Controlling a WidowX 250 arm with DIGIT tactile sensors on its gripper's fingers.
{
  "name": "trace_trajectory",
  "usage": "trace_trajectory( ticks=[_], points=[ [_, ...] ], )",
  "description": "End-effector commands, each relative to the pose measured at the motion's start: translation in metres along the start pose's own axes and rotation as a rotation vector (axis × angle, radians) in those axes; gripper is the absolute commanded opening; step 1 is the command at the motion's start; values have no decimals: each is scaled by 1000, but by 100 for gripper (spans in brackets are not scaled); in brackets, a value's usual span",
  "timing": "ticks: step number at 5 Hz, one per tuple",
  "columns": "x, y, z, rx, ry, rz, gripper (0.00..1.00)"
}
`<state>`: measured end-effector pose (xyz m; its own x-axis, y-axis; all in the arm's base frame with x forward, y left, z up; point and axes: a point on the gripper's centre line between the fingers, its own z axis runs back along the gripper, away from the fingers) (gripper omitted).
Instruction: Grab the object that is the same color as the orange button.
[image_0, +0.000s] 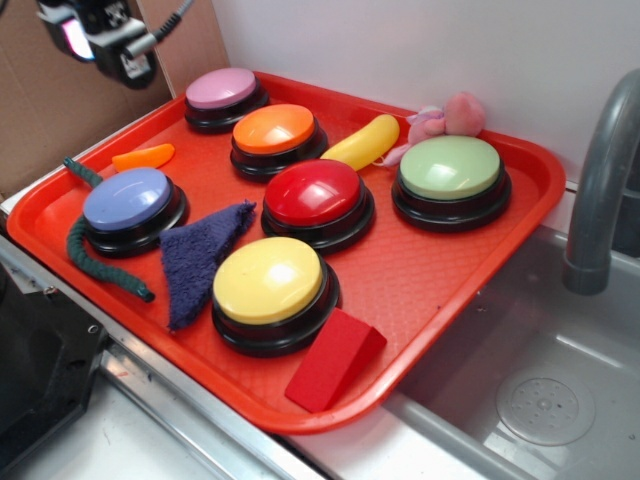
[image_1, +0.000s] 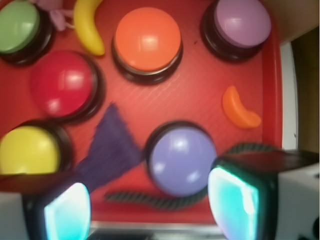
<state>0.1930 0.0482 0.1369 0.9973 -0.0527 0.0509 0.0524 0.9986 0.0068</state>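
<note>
The object, a small curved glossy orange piece (image_0: 143, 156) (image_1: 239, 108), lies on the red tray (image_0: 430, 290) near its far left edge, beside the blue-lilac button (image_0: 128, 200) (image_1: 182, 157). The orange button (image_0: 274, 131) (image_1: 147, 39) stands at the tray's back, between the purple-pink button (image_0: 222, 90) (image_1: 242, 22) and a yellow banana toy (image_0: 364, 141) (image_1: 87, 27). My gripper (image_0: 100, 40) (image_1: 150, 207) hangs high above the tray's far left corner, open, nothing between its fingers. In the wrist view the object sits ahead and right of the jaws.
On the tray also stand red (image_0: 313, 193), yellow (image_0: 268, 281) and green (image_0: 450, 168) buttons, a dark blue cloth (image_0: 200, 255), a green cord (image_0: 95, 250), a red wedge block (image_0: 334, 359) and a pink plush (image_0: 450, 115). A sink (image_0: 540, 400) with faucet (image_0: 600, 180) is right. Cardboard (image_0: 40, 110) stands behind.
</note>
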Motion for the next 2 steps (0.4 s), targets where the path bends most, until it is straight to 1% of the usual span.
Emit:
trace_trajectory(
  ticks=[1,2],
  points=[
    [23,58,-48,9,-31,127,100],
    [28,76,-64,19,-11,162,100]
  ],
)
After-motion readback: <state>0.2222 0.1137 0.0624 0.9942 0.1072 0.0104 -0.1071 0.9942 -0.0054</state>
